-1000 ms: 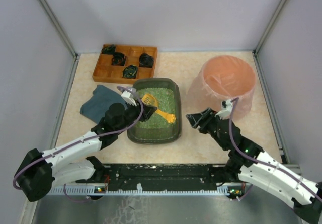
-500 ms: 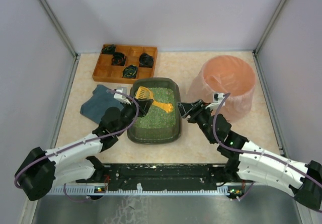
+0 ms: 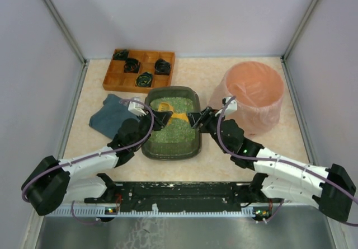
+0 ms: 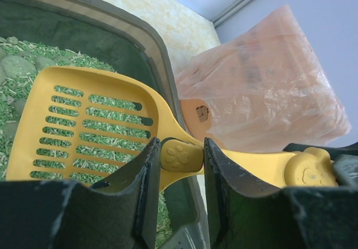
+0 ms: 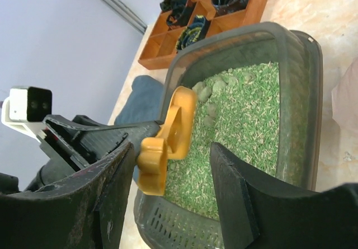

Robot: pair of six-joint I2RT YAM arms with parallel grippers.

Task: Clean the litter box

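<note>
Litter box [image 3: 170,154], dark grey-green rectangular plastic tray of green granular litter, centre of the top view. Probably rigid and fill-heavy; best steadied by the raised rim. Yellow slotted plastic scoop [image 4: 89,120] over the litter, likely light, stiff and slick. Neck pinched by left gripper [image 4: 182,148]. Right gripper [image 5: 172,148] spread astride the handle end.

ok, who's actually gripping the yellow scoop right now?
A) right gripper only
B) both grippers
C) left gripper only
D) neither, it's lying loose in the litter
C: the left wrist view shows the left gripper clamped on the handle of the yellow scoop. In the right wrist view, the right gripper stands open around the handle's end, with a clear gap only on the right side.
</note>
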